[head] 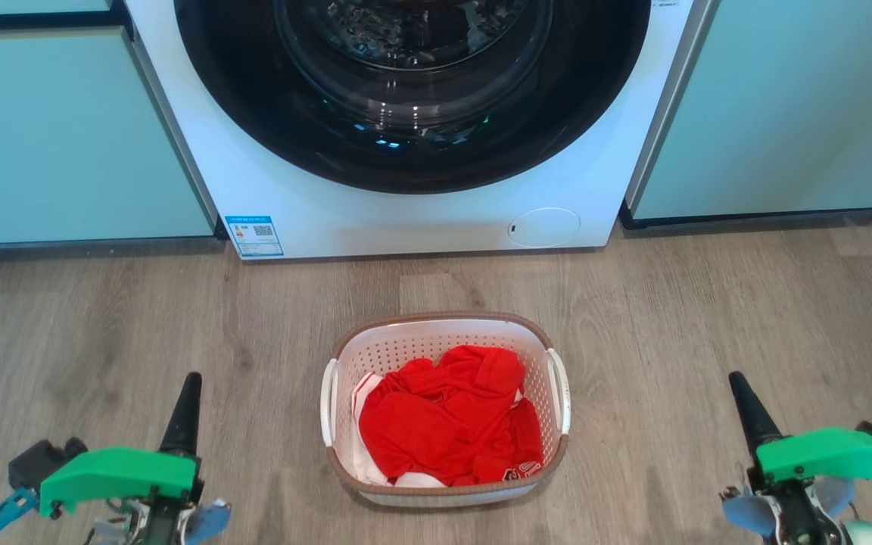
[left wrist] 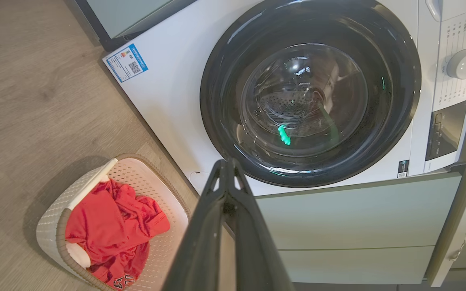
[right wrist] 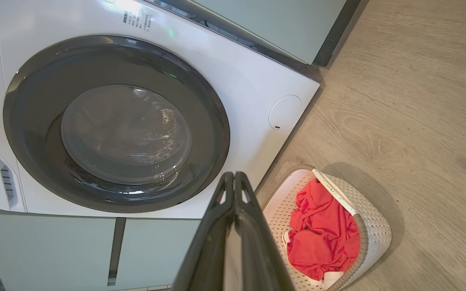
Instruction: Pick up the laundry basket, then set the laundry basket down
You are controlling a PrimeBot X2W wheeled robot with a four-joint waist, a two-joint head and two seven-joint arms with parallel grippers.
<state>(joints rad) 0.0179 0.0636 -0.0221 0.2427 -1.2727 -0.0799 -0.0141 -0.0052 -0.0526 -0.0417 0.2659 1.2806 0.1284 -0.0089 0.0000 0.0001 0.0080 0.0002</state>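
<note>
The laundry basket (head: 445, 342) stands on the wooden floor in front of the washing machine, white and perforated with a brown rim, holding red and white clothes. Its white handles sit at its left (head: 328, 400) and right (head: 560, 390) sides. My left gripper (head: 191, 384) hangs low at the left, well clear of the basket, fingers pressed together and empty. My right gripper (head: 736, 382) mirrors it at the right, also shut and empty. The basket (left wrist: 51, 226) lies at the lower left of the left wrist view beside my shut fingers (left wrist: 227, 169); the right wrist view has the basket (right wrist: 372, 226) at lower right.
A white front-loading washing machine (head: 406, 204) with a dark round door stands just behind the basket. Pale green cabinets (head: 65, 136) flank it on both sides. Bare wooden floor (head: 708, 318) stretches around the basket to left and right.
</note>
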